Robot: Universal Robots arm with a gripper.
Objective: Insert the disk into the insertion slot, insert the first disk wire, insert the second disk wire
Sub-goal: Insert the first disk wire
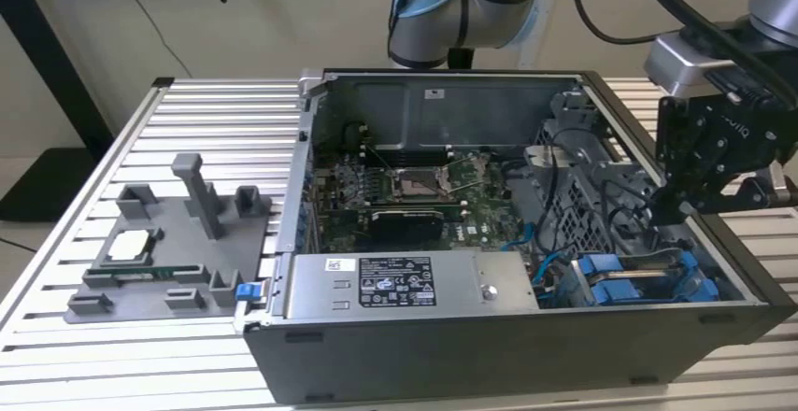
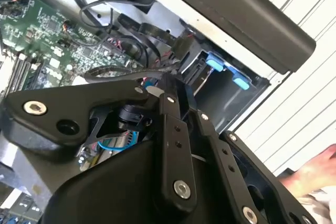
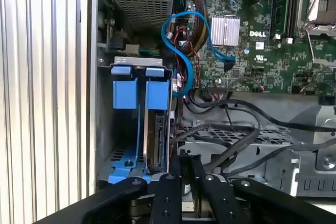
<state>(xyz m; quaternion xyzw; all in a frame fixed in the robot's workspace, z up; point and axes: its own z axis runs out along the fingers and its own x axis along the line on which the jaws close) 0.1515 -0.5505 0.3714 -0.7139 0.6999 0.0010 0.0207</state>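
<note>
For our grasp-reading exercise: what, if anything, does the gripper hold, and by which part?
It cannot be told. The gripper sits among the black cables beside the disk in the insertion slot; whether it grips one is hidden.

The computer case (image 1: pixel 499 355) sits on the counter (image 1: pixel 224 103), a parts fixture (image 1: pixel 163 243) beside it at the exterior view's left. Inside, the power-supply box (image 1: pixel 412 285) lies along the near wall, the motherboard (image 1: pixel 412 187) behind it. The disk (image 3: pixel 156 142) stands in the insertion slot (image 3: pixel 137 61), beside the power-supply box; the gripper (image 1: pixel 676 211) hangs above that end.
</note>
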